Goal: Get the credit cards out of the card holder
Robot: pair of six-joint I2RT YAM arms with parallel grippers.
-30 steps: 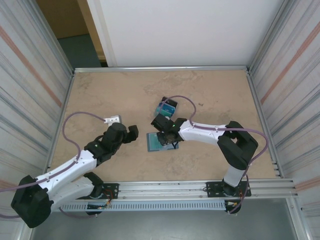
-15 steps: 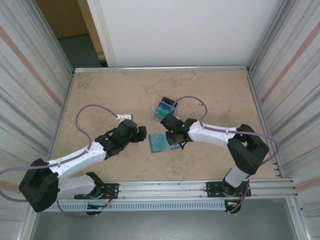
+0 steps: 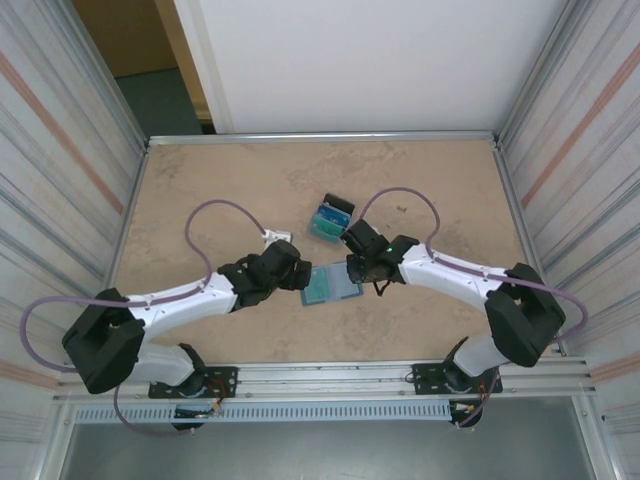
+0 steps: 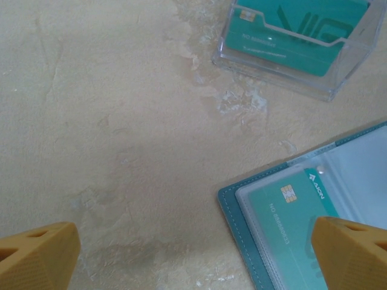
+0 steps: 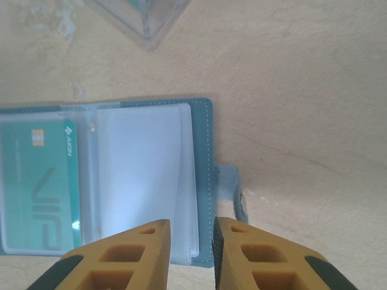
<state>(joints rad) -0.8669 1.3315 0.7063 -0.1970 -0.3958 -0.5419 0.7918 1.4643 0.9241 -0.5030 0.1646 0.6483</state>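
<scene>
the wallet [image 3: 332, 287] lies open just 6 o'clock of the desk's [image 3: 200, 200] centre, with one teal card [image 5: 39, 187] in a clear pocket; the card looks light, stiff and slick, best pinched by a short edge while the wallet is pinned; the left gripper [image 3: 294, 276], at the wallet's 9 o'clock, gapes wide and empty; the right gripper [image 5: 190, 234], at 3 o'clock, is nearly together over the empty half, clamping nothing i can see
</scene>
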